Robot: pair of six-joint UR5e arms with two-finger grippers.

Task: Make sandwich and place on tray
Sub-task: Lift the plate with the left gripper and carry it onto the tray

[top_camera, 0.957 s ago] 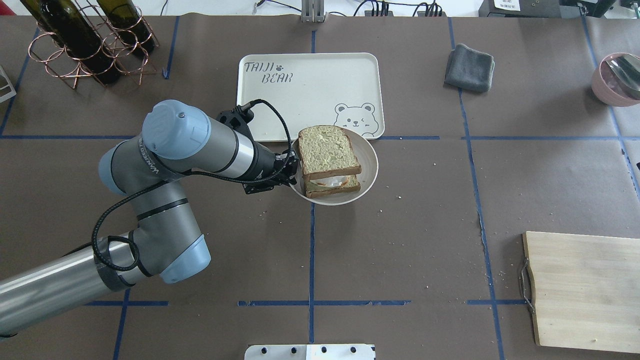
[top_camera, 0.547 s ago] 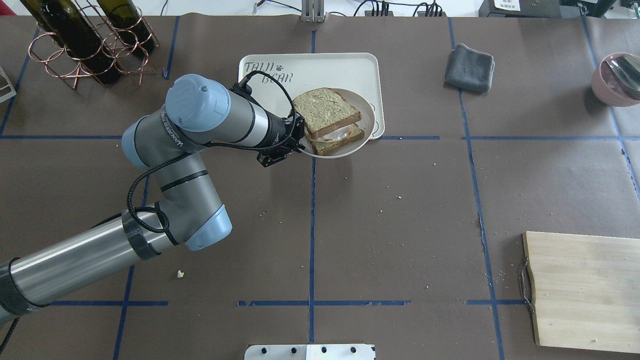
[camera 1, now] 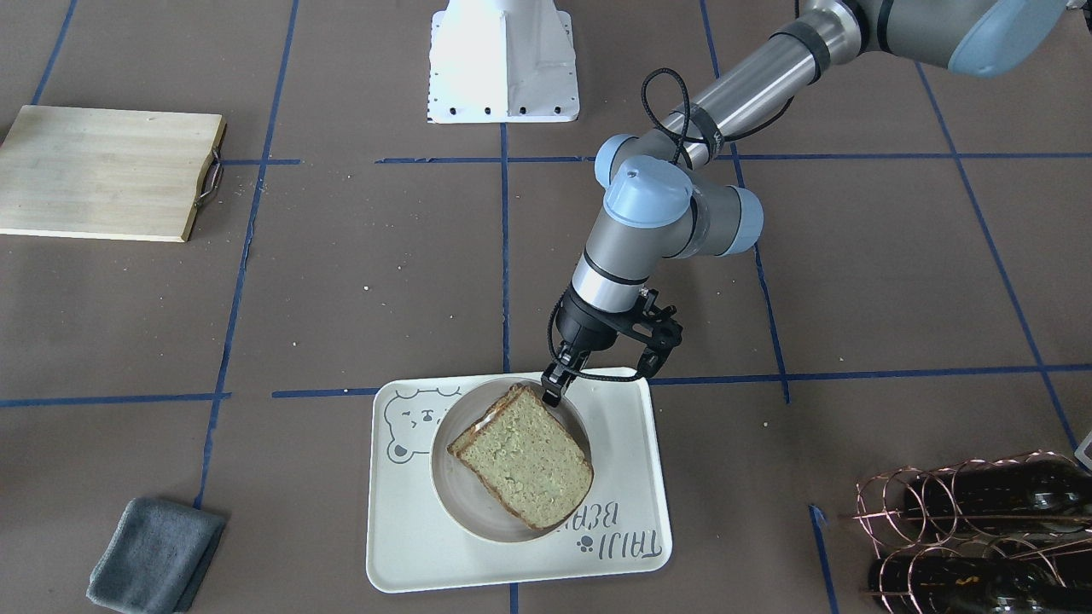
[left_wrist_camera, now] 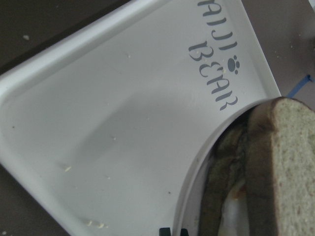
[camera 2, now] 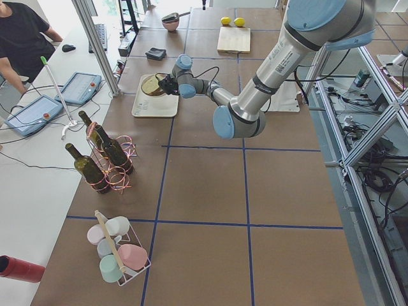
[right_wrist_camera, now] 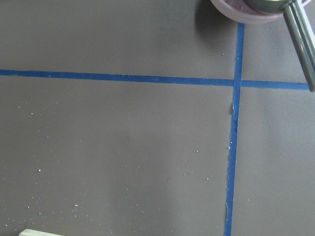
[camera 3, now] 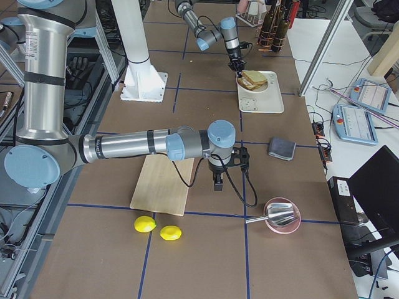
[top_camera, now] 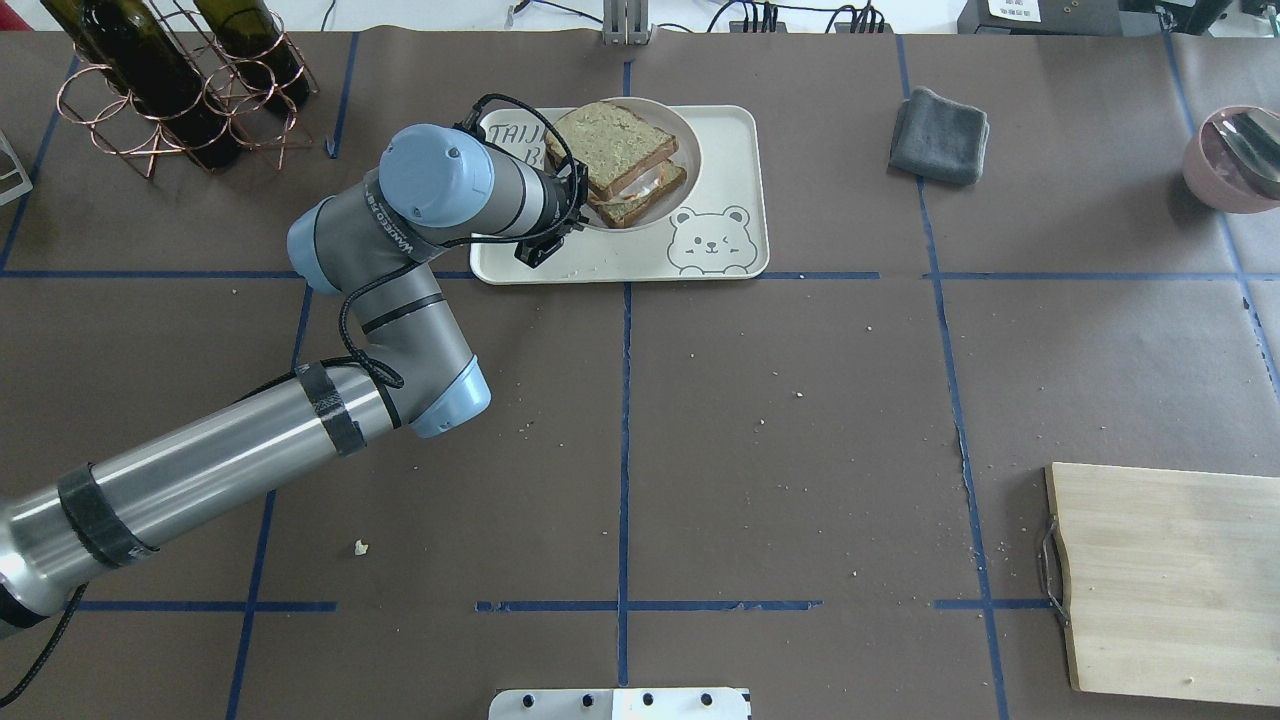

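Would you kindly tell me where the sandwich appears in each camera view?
Front-facing: sandwich lower centre.
Overhead: sandwich top centre.
Exterior left: sandwich upper left.
Exterior right: sandwich top, right of centre.
Left wrist: sandwich right edge.
Right wrist: not in it.
Shared landmark: the cream tray.

My left pincer (top_camera: 582, 208) has carried the plate (top_camera: 688, 150) with the sandwich (top_camera: 612, 145) toward eleven o'clock, from the tray's (top_camera: 730, 140) five o'clock corner to over its lettering (top_camera: 503, 133); the bear drawing (top_camera: 708, 240) is now uncovered.

On your brown counter (top_camera: 800, 400) you see the tray (top_camera: 725, 160), a wooden board (top_camera: 1170, 585), a grey cloth (top_camera: 938, 122) and a bottle rack (top_camera: 150, 110).
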